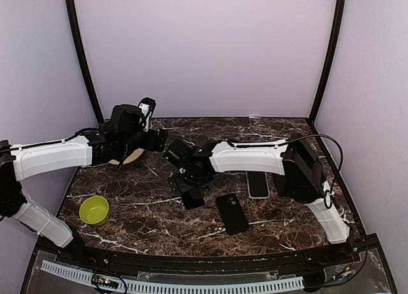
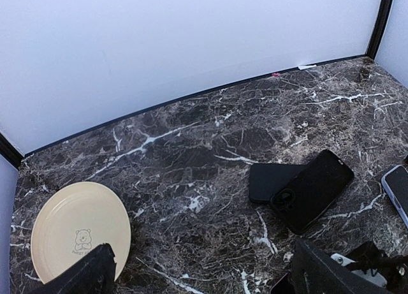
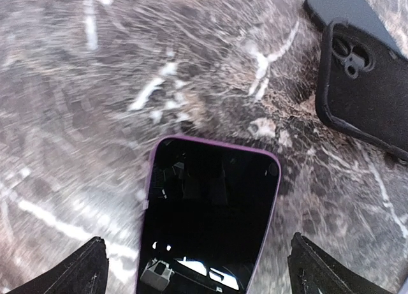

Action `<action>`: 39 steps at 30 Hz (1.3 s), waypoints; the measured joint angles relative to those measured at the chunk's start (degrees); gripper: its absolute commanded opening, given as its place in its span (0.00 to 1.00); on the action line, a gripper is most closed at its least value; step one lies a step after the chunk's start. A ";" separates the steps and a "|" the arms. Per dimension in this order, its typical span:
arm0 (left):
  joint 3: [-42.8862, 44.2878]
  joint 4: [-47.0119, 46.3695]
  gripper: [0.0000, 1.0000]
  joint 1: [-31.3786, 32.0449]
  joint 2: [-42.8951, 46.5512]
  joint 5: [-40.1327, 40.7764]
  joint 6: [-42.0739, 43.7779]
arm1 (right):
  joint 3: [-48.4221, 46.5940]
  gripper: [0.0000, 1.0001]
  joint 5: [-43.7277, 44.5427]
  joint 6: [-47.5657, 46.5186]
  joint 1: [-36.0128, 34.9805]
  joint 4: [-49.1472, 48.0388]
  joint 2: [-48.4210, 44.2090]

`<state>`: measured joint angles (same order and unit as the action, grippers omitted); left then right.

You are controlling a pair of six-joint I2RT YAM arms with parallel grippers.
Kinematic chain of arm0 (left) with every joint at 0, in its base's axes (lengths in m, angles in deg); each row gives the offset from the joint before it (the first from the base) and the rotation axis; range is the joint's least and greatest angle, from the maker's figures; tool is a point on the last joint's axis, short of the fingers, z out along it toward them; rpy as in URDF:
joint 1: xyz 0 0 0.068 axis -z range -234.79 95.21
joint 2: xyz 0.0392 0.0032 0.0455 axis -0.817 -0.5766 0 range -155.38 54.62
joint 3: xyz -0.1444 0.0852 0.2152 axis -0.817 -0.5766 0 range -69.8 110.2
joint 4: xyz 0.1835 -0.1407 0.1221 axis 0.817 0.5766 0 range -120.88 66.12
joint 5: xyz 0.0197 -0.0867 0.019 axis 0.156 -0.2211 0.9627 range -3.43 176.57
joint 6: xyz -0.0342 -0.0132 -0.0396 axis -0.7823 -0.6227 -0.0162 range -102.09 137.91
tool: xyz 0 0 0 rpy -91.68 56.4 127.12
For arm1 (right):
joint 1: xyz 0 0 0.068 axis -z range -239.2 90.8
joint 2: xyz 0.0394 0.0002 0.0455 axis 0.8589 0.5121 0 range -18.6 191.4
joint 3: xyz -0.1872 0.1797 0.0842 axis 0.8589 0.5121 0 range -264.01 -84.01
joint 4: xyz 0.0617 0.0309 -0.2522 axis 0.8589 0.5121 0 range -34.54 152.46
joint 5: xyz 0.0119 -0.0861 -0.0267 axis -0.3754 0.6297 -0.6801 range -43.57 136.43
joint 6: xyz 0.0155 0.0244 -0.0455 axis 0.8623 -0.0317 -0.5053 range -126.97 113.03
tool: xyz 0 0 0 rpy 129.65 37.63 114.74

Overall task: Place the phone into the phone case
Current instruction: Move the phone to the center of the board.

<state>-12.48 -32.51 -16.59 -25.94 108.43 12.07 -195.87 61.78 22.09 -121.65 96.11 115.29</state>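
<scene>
The phone [image 3: 207, 217], black-screened with a purple edge, lies flat on the marble table; in the top view it is the dark slab [image 1: 193, 198] below my right gripper. The right gripper [image 3: 197, 265] [image 1: 185, 176] hangs over it, open, one finger on each side of the phone and neither touching it. The black phone case [image 3: 366, 93] [image 1: 232, 213] [image 2: 312, 189], with its camera cutout, lies a little to the side. My left gripper [image 2: 201, 275] [image 1: 152, 125] is raised at the back left, open and with nothing in it.
A dark flat slab [image 2: 271, 179] [image 3: 344, 7] lies partly under the case. A light-edged phone [image 1: 257, 184] [image 2: 398, 189] rests further right. A cream plate [image 2: 70, 224] [image 1: 131, 157] sits under the left arm, and a green bowl [image 1: 94, 210] at the front left.
</scene>
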 measured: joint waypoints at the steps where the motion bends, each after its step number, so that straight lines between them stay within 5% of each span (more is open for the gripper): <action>1: -0.02 0.02 0.99 0.00 0.02 -0.02 0.00 | -0.39 0.98 0.09 0.13 0.17 -0.04 0.98; 10: 0.00 0.00 0.99 0.00 0.02 0.00 0.00 | 1.42 0.73 -0.66 1.68 0.70 -2.47 2.47; 18: 0.00 0.00 0.99 0.00 0.00 0.02 0.02 | 4.70 0.67 -1.18 0.98 0.33 -3.30 0.44; 24: 0.00 0.00 0.99 0.00 0.02 -0.02 0.04 | 8.66 0.67 -2.36 -0.11 -1.46 -1.29 -2.32; 39: 0.00 0.02 0.99 0.00 0.00 -0.42 0.02 | 9.64 0.91 -8.74 -2.67 -6.05 11.45 -4.98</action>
<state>-12.48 -32.48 -16.59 -25.94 108.02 12.09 -186.23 53.04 19.42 -127.71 107.56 110.30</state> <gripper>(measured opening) 0.988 0.876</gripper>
